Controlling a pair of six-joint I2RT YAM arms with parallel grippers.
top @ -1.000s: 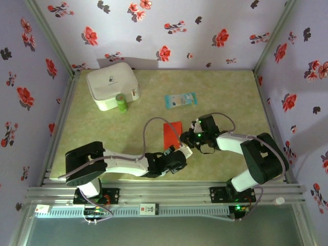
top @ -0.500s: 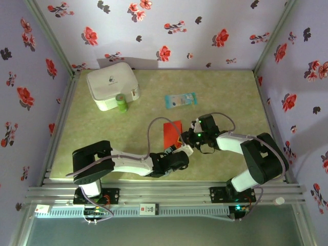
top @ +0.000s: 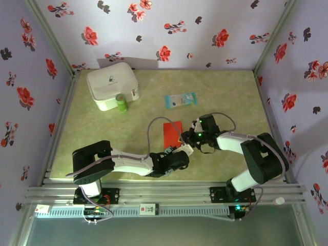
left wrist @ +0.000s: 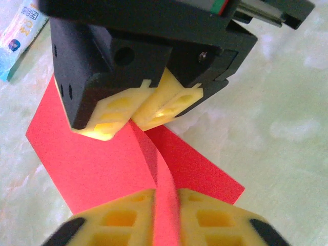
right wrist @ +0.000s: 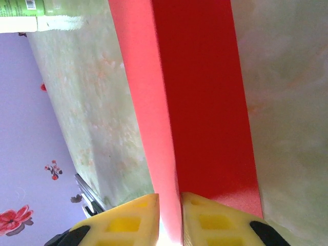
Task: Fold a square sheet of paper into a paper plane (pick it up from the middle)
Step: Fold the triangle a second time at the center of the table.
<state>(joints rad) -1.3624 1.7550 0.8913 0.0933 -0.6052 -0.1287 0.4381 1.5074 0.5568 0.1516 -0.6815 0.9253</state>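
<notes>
– Near the middle of the tabletop (top: pixel 230 87), a bit toward the arms: the square sheet of paper (top: pixel 172 130). Bright red, mostly lying flat.
– Where are the grippers?
– Both are on it. I've got the left gripper (top: pixel 179 149) at the sheet's near edge and the right gripper (top: pixel 186 137) at its right side.
– State of the left one?
– From the left wrist view, a ridge of red paper stands up off the sheet and runs between the yellow fingers (left wrist: pixel 118 218). The jaws are pressed in from both sides, nearly closed, so it's pinching the sheet.
– And the right?
– Same deal. In the right wrist view its fingers (right wrist: pixel 128 220) are almost together with a thin raised fold clamped between them. The left wrist view also has the right gripper (left wrist: pixel 136 120) coming down on the far end of that ridge, tips on the paper.
– The rest of the sheet?
– Flat on the tabletop on either side of the ridge.
– Anything else?
– A pale blue packet (top: pixel 180 100) sits beyond the sheet, apart from it. There's a white case (top: pixel 111 84) at the far left, with a green bottle (top: pixel 121 103) just beside it.
</notes>
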